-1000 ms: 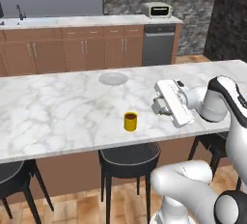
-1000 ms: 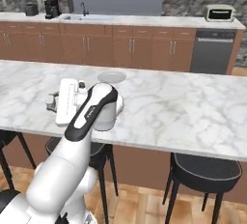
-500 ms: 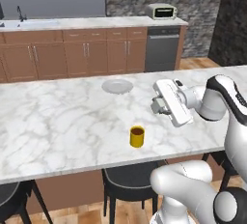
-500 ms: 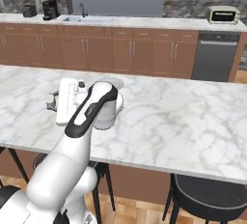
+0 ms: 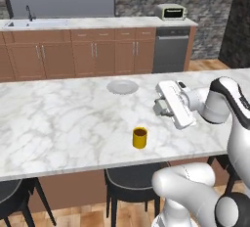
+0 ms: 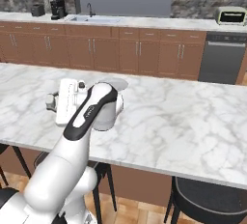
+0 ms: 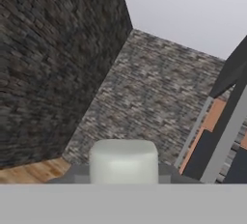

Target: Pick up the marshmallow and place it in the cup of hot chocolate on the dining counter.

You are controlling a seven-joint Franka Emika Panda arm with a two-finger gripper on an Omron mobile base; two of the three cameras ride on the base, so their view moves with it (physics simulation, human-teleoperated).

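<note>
Above the dining counter [image 5: 58, 123], the arm bends sideways. Its gripper [image 5: 157, 107] squeezes the marshmallow [image 7: 123, 161], beside the cup of hot chocolate [image 5: 140, 137].

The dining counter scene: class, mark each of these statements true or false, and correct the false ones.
1. The marshmallow is held between the gripper fingers. True.
2. The cup lies tipped on its side. False: it stands upright on the dining counter.
3. The marshmallow already floats in the cup. False: it is in the gripper, and the cup holds only dark liquid.
4. A grey plate sits on the dining counter, farther from the robot than the cup. True.
5. The toaster stands on the dining counter. False: it stands on the wall counter at the back.
</note>
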